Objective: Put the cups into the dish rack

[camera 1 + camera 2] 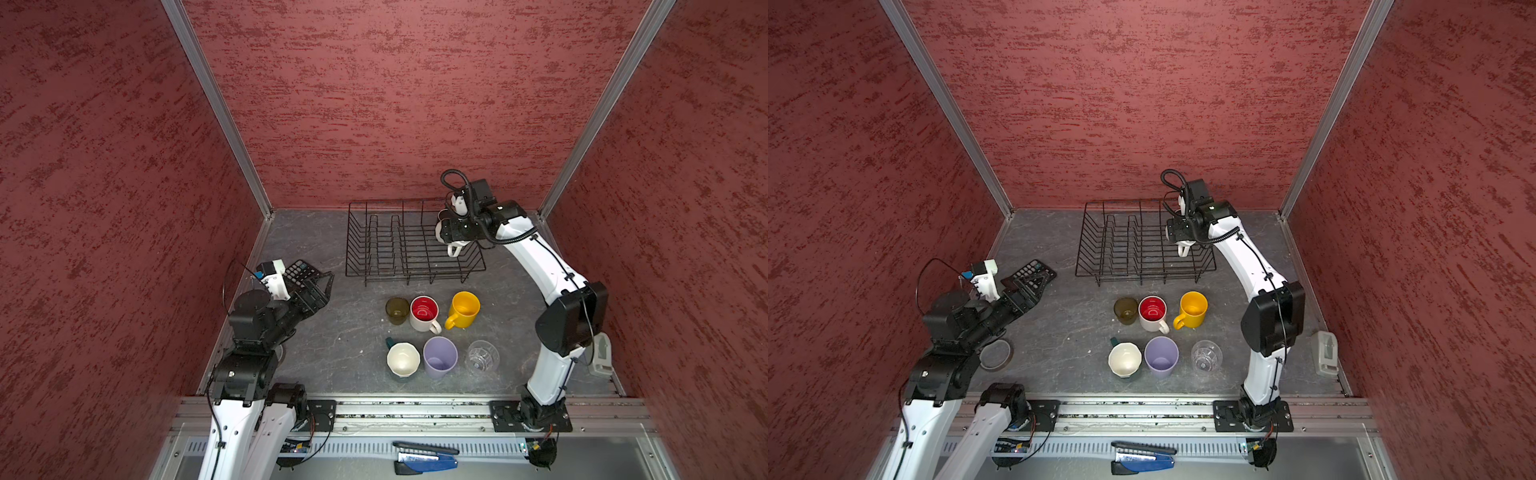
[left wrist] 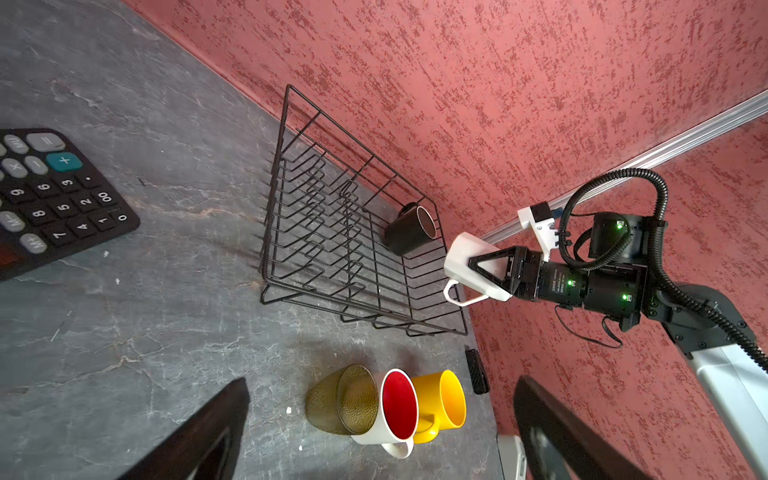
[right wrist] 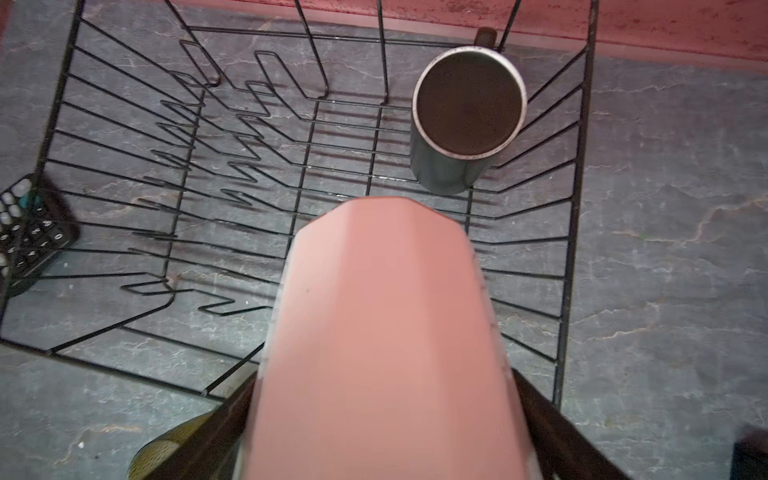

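My right gripper (image 2: 482, 268) grasps the white mug (image 2: 461, 249) above the dish rack (image 1: 399, 245), just beside the black mug (image 3: 465, 108) standing inside it. I'd lower gently onto bare wires, clear of that mug, before letting go. My left gripper (image 1: 324, 291) gapes empty, well off the rack.

There are eight cups in all: five mugs and three tumblers. One black mug (image 3: 440, 166) stands inside the single dish rack (image 1: 374, 249), at its far right corner. One white mug (image 2: 469, 257) is held up above the rack's right end.

The other six stand on the table (image 1: 332, 332) in front of the rack, in two rows of three:
- **Nearer the rack:** one olive tumbler (image 1: 397, 310), one red-lined mug (image 1: 424, 313) and one yellow mug (image 1: 464, 309).
- **Farther from it:** one teal mug (image 1: 402, 359), one lavender tumbler (image 1: 439, 356) and one clear glass tumbler (image 1: 482, 355).

One calculator (image 1: 300, 271) lies left of the rack, and one tape roll (image 1: 995, 354) lies farther off on that side.
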`<move>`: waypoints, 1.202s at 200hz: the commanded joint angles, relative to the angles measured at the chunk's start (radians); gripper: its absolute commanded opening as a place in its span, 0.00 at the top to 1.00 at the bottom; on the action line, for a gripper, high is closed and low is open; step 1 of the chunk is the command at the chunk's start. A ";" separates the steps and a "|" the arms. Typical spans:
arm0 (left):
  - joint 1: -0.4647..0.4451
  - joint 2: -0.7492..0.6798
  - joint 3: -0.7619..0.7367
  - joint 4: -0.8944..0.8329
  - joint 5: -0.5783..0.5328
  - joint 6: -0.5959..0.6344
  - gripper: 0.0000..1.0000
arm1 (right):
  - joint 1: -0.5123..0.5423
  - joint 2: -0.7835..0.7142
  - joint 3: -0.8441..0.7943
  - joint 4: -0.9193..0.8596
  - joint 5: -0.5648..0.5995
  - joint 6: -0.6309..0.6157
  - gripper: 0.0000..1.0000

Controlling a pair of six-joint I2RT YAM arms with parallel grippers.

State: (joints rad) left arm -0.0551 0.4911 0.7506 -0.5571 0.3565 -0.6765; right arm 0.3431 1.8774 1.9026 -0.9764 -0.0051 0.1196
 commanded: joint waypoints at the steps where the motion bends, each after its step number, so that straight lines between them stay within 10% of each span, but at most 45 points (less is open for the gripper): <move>1: 0.009 -0.015 0.025 -0.033 -0.023 0.035 0.00 | -0.006 0.017 0.074 0.005 0.100 -0.032 0.98; 240: 0.015 -0.013 0.024 -0.058 -0.027 0.021 0.01 | -0.059 0.432 0.393 -0.141 0.195 -0.101 0.93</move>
State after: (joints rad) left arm -0.0494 0.4732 0.7506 -0.6132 0.3344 -0.6579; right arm 0.3008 2.2841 2.2303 -1.1091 0.1520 0.0288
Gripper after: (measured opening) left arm 0.994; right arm 0.832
